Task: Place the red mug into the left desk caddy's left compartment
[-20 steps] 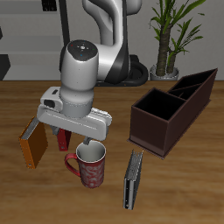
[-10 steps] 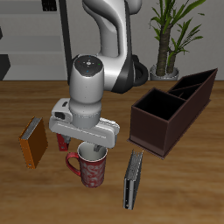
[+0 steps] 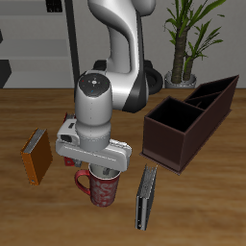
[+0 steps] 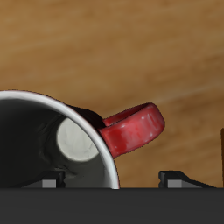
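The red mug [image 3: 102,189] stands upright near the table's front edge, its loop handle [image 4: 133,129] red and its inside [image 4: 52,140] grey. My gripper [image 3: 105,171] hangs straight over the mug's rim, open, with the wrist housing hiding most of the fingers. In the wrist view the two fingers stand wide apart, one over the mug's inside and one outside by the handle, with the rim wall between them. The left desk caddy [image 3: 171,137] is a long dark maroon box set well apart from the mug. Its left compartment [image 3: 213,93] is the small section at the taller far end.
An orange book [image 3: 36,157] stands beside the arm. A small red book [image 3: 69,160] peeks out behind the gripper housing. A dark book [image 3: 145,197] stands between the mug and the caddy. A potted plant [image 3: 183,38] is behind the caddy.
The arm has come forward and down over the mug, so the gripper housing now sits just above the rim. The mug has moved slightly.
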